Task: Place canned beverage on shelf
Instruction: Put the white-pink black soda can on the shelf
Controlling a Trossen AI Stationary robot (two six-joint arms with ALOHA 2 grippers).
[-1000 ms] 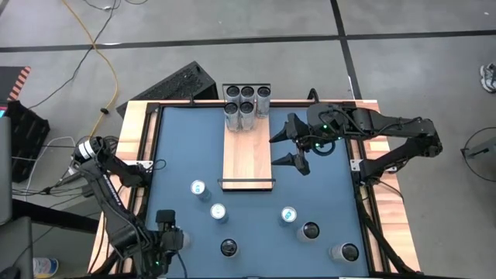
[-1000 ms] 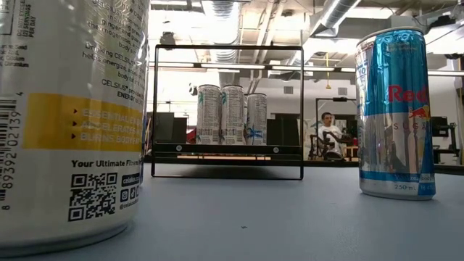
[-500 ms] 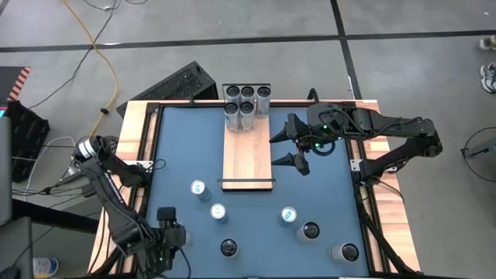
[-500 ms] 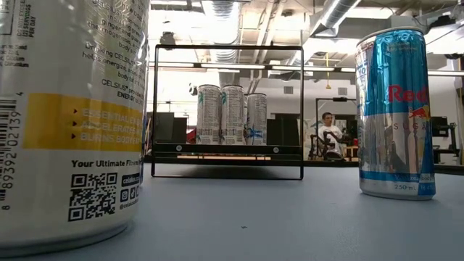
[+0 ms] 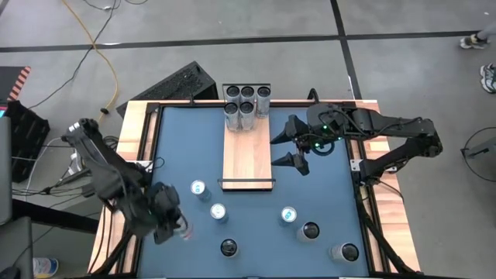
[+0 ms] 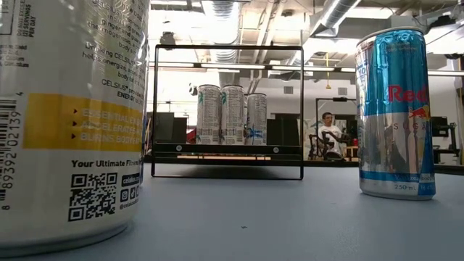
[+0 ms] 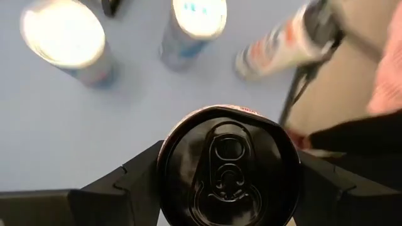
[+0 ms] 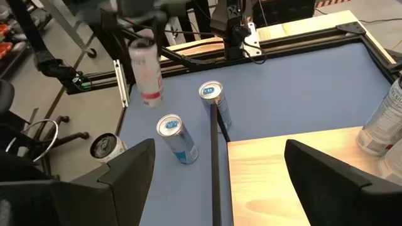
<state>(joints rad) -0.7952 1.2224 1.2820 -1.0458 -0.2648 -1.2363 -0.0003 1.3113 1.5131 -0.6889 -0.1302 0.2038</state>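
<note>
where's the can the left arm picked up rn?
In the high view it's in the left gripper, the held can raised over the table's front-left corner, just left of the two blue-topped cans.

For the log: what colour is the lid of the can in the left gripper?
Black lid, clearest in the left wrist view.

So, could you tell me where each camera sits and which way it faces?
High view: above the table, looking straight down; both arms show, the left gripper at the table's left edge, the right gripper open beside the shelf.
Low view: at tabletop height, facing the shelved cans; no arm shows.
Left wrist view: looks down past its fingers, which grip a black-topped can.
Right wrist view: looks past its own fingers toward the left arm.
Shared: both wrist views show the black-topped can.
</note>
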